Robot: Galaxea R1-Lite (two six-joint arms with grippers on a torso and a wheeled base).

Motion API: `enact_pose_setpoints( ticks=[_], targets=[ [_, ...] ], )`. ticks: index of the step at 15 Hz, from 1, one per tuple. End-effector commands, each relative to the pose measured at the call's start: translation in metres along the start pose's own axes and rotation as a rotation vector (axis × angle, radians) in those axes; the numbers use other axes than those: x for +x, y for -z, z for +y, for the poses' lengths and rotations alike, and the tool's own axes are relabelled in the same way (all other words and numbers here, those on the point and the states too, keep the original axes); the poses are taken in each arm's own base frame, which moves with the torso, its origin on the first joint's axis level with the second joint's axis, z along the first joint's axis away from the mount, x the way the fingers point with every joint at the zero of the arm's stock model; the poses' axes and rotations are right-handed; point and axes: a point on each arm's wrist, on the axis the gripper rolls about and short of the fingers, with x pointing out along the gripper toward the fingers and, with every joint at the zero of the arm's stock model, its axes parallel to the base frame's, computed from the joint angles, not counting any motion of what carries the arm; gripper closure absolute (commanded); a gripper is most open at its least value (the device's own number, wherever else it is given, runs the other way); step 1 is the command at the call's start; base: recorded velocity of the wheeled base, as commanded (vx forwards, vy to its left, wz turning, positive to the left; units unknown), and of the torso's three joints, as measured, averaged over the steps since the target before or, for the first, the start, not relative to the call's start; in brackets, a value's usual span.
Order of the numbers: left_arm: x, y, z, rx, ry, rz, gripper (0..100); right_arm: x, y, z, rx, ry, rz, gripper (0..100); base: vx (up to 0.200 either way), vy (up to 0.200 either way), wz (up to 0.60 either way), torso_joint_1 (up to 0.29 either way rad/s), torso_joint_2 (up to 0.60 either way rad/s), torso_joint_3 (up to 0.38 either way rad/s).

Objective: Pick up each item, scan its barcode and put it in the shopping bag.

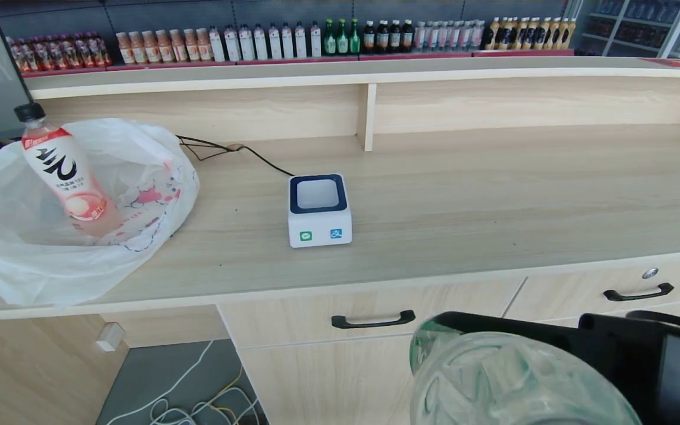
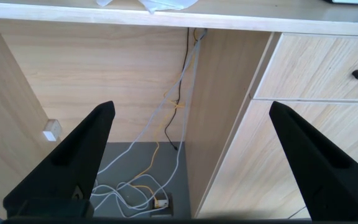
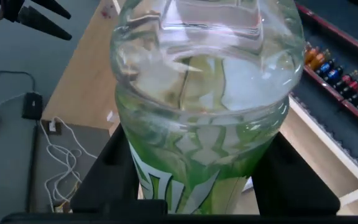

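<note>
So far one item looks dealt with and a second is in hand. The green bottle (image 1: 511,383), clear with a green label, is held up close to the robot, well above the height of the counter (image 1: 493,195) top; the right gripper (image 3: 202,174) clamps it from both sides, fingers pressed against its body. Its barcode cannot be made out from here, so which way it faces is unclear. The scanner (image 1: 319,209) stands mid-counter, window up, well apart from the bottle; scanning is probably not yet done for this one. Further left, the shopping bag (image 1: 33,260) lies open on the counter with a peach drink bottle (image 1: 65,171) leaning inside it. The left gripper (image 2: 191,124) is held higher than the counter top, in front of it, with fingers spread wide, holding nothing.
</note>
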Motion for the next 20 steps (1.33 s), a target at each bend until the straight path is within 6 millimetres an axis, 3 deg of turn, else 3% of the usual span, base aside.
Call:
enact_pose_setpoints(
  ticks=[1,6,13,20],
  targets=[
    [0.000,0.000,0.000,0.000,-0.001,0.000,0,0.002,0.010,0.019,-0.078,-0.037,-0.007,100,0.000,0.000,0.00,0.000,0.00,0.000],
    [0.000,0.000,0.000,0.000,-0.001,0.000,0,0.034,0.037,0.028,-0.286,0.080,-0.040,100,0.000,0.000,0.00,0.000,0.00,0.000],
    [0.000,0.000,0.000,0.000,-0.001,0.000,0,0.027,0.022,0.008,-0.678,0.189,-0.052,100,0.000,0.000,0.00,0.000,0.00,0.000],
    [0.000,0.000,0.000,0.000,-0.001,0.000,0,0.032,0.010,0.019,-0.872,0.175,-0.104,100,0.000,0.000,0.00,0.000,0.00,0.000]
  ],
)
